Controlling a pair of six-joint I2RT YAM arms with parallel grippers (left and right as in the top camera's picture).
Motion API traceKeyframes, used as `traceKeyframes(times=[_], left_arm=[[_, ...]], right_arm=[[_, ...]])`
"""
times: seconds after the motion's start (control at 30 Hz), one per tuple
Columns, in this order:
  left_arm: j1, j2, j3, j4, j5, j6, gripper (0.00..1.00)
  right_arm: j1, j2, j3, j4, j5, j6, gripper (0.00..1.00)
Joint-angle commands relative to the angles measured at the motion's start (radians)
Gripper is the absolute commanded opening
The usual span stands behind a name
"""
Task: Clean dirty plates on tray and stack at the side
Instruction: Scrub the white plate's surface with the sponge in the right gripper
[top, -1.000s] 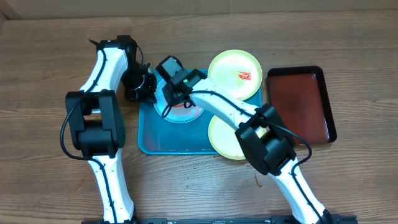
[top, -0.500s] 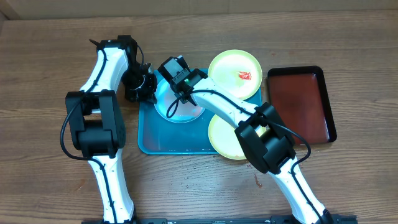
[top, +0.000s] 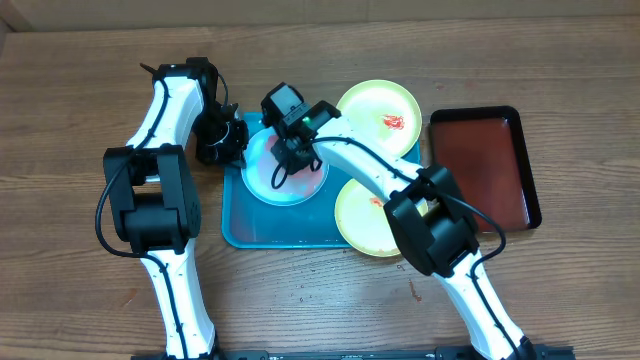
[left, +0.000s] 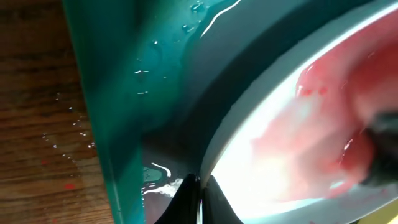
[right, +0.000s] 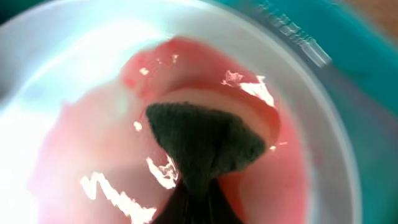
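The right gripper (right: 194, 202) is closed tight on a dark scouring pad (right: 202, 146), which presses onto the pink-smeared light-blue plate (top: 268, 178). The left gripper (left: 199, 190), its jaws nearly together, seems to clamp that plate's left rim. The plate lies in the turquoise tray (top: 270, 232). The far yellow-green plate (top: 365, 105) and the near yellow-green plate (top: 362, 225) overlap the tray's right edge.

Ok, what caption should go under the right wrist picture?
Right gripper holding a dark scrub pad against the red-smeared plate on the turquoise tray.
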Motion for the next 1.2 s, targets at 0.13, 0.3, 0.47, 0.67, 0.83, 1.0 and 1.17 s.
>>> traceKeyframes(times=[0.13, 0.3, 0.47, 0.67, 0.83, 1.0, 1.17], left_arm=[[-0.005, -0.044, -0.001, 0.013, 0.034, -0.002, 0.04], [-0.005, -0.044, -0.001, 0.013, 0.034, -0.002, 0.04], [-0.005, -0.044, -0.001, 0.013, 0.033, -0.002, 0.04], [-0.005, -0.044, -0.001, 0.019, 0.033, -0.002, 0.04], [-0.005, -0.044, -0.001, 0.02, 0.033, -0.002, 0.04], [-0.005, -0.044, -0.001, 0.021, 0.033, -0.002, 0.04], [-0.005, -0.044, -0.001, 0.024, 0.034, -0.002, 0.04]], right_arm=[[0.032, -0.003, 0.028, -0.157, -0.19, -0.032, 0.04], [-0.022, -0.014, 0.132, -0.261, -0.23, -0.073, 0.04], [-0.064, -0.014, 0.183, -0.246, -0.197, -0.056, 0.04], [-0.098, -0.011, 0.149, -0.133, -0.111, 0.116, 0.04], [-0.097, 0.026, 0.126, -0.096, -0.094, 0.177, 0.04], [-0.089, 0.093, 0.126, -0.103, -0.106, 0.191, 0.04], [-0.083, 0.126, 0.126, -0.087, -0.192, 0.183, 0.04]])
